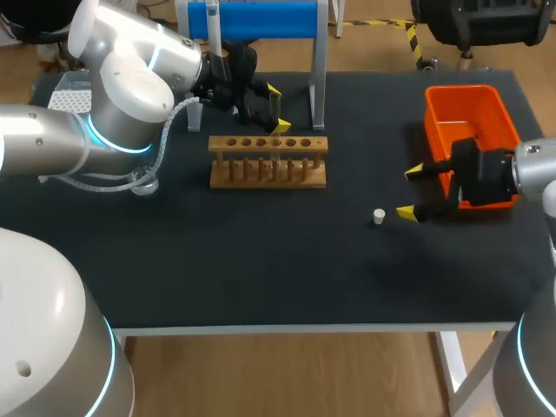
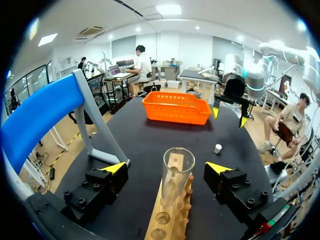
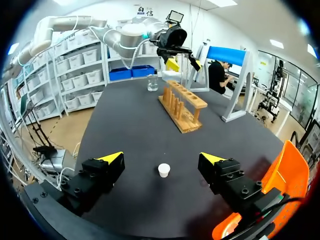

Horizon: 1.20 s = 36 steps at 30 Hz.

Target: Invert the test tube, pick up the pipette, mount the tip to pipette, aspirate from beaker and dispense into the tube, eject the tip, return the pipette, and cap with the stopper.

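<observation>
A clear test tube (image 2: 177, 174) stands upright, mouth up, in the wooden rack (image 1: 268, 163). My left gripper (image 2: 167, 170) is open around the tube, and neither of its fingers touches the glass. In the head view that gripper (image 1: 276, 109) hangs over the rack's back row. The small white stopper (image 1: 379, 216) lies on the black table, just ahead of my open right gripper (image 1: 410, 191). From the right wrist the stopper (image 3: 163, 170) shows between and slightly beyond the fingers, untouched. The pipette (image 1: 214, 24) hangs on the blue stand. A glass beaker (image 3: 152, 82) stands past the rack's far end.
An orange bin (image 1: 469, 122) sits at the right back of the table, close beside my right wrist. The blue stand (image 1: 261, 19) with its grey legs rises right behind the rack. My left arm's hose hangs down near the beaker (image 1: 143, 182).
</observation>
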Each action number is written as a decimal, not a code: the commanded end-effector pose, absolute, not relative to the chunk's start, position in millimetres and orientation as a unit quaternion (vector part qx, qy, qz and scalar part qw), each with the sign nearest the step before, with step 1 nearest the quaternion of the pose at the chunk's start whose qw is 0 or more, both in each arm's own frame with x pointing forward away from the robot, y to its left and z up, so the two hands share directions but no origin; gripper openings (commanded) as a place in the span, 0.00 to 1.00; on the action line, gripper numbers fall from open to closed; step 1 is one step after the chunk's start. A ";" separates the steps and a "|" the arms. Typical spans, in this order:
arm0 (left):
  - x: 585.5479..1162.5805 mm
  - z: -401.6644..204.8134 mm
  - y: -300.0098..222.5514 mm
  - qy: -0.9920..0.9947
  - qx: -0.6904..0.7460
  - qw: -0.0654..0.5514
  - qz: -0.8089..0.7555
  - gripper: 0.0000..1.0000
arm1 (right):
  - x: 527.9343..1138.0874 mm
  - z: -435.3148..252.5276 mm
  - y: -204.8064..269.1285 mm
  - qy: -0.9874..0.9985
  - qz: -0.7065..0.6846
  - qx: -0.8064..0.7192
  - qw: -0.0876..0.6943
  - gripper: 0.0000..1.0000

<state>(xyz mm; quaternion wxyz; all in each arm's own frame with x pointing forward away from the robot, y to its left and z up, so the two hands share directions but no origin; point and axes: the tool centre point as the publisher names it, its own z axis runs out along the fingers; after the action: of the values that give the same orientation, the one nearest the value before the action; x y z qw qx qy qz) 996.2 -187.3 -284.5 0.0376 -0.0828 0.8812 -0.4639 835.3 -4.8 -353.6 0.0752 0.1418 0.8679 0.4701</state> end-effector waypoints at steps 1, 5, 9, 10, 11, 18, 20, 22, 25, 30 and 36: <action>996.8 -284.2 -187.5 0.882 -0.083 0.037 -0.463 1.00 | 835.1 -365.4 0.7 0.867 0.469 0.148 0.077 1.00; 996.8 -284.2 -187.5 0.882 -0.083 0.037 -0.463 1.00 | 832.7 -372.9 3.6 0.864 0.473 0.154 0.077 1.00; 996.8 -284.2 -187.5 0.882 -0.083 0.037 -0.463 1.00 | 831.7 -380.2 6.6 0.863 0.470 0.162 0.087 1.00; 996.8 -284.2 -187.5 0.882 -0.083 0.037 -0.463 1.00 | 831.7 -381.3 7.0 0.863 0.470 0.162 0.088 1.00; 996.8 -284.2 -187.5 0.882 -0.083 0.037 -0.463 1.00 | 831.4 -382.6 7.8 0.863 0.470 0.162 0.088 1.00; 996.8 -284.2 -187.5 0.882 -0.083 0.037 -0.463 1.00 | 830.1 -393.8 13.4 0.865 0.462 0.168 0.097 0.95; 996.8 -284.2 -187.5 0.882 -0.083 0.037 -0.463 1.00 | 830.1 -397.0 14.5 0.866 0.458 0.171 0.100 0.90; 996.8 -284.2 -187.5 0.882 -0.083 0.037 -0.463 1.00 | 829.6 -399.7 15.8 0.867 0.457 0.174 0.099 0.83; 996.8 -284.2 -187.5 0.882 -0.083 0.037 -0.463 1.00 | 830.1 -403.0 17.4 0.867 0.455 0.178 0.100 0.81; 996.8 -284.2 -187.5 0.882 -0.083 0.037 -0.463 1.00 | 831.5 -406.7 20.5 0.868 0.451 0.183 0.103 0.76; 996.8 -284.2 -187.5 0.882 -0.083 0.037 -0.463 1.00 | 835.6 -409.5 22.7 0.868 0.446 0.188 0.108 0.75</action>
<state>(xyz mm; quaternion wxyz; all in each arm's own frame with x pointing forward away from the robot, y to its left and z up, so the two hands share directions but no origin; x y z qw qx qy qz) 996.2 -187.3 -284.5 0.0376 -0.0828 0.8812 -0.4639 834.0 19.1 -406.9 0.1066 0.1863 0.8680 0.4478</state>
